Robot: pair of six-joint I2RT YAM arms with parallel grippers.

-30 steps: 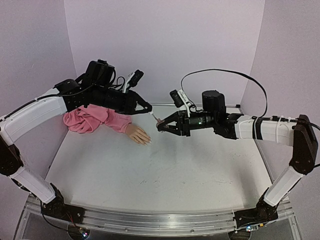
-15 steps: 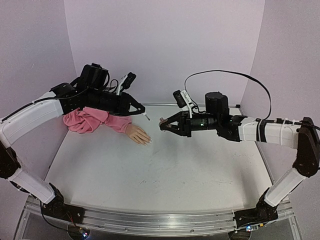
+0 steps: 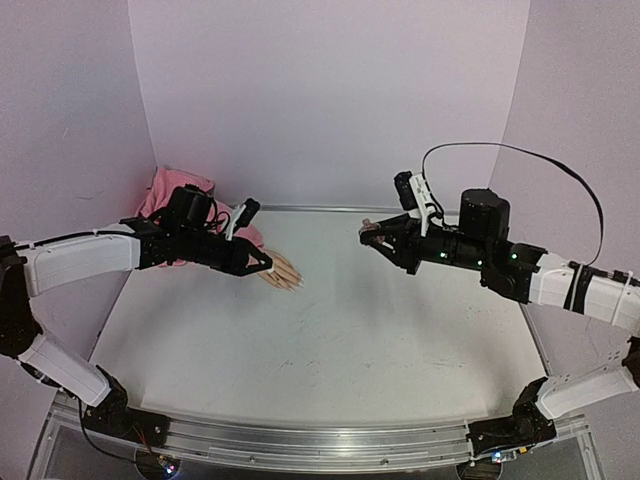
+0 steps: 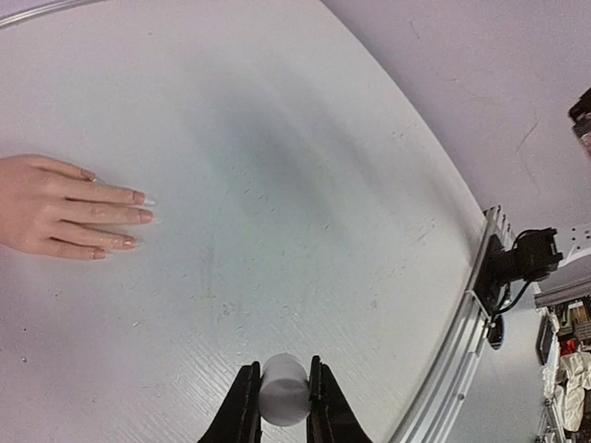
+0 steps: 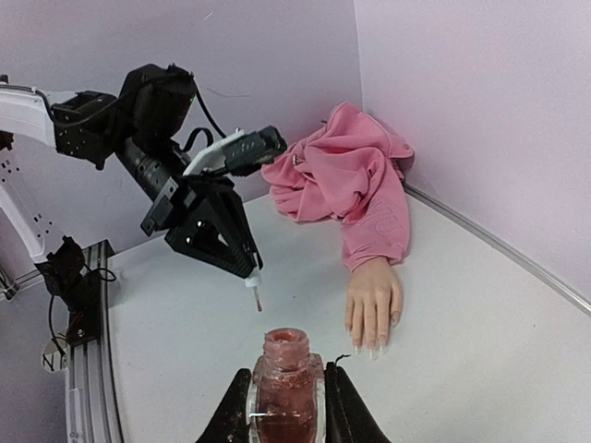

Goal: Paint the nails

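The flesh-coloured mannequin hand (image 3: 278, 268) lies flat on the white table (image 3: 330, 340), its wrist in a pink sleeve (image 5: 355, 180). Its pale nails (image 4: 138, 197) show at the fingertips. My left gripper (image 3: 266, 267) is shut on the white brush cap (image 4: 283, 392) and hovers beside the hand. In the right wrist view the brush (image 5: 257, 297) points down from the cap, left of the fingers. My right gripper (image 5: 287, 372) is shut on the open pinkish polish bottle (image 5: 286, 392), held in the air just right of the middle.
Lilac walls (image 3: 330, 100) close in the back and both sides. An aluminium rail (image 3: 300, 445) runs along the near edge. A black cable (image 3: 520, 155) loops above the right arm. Bare table lies between the two grippers.
My left arm has come down and back to the left, bringing the brush cap to the side of the mannequin hand. My right arm has drawn back to the right with the bottle.
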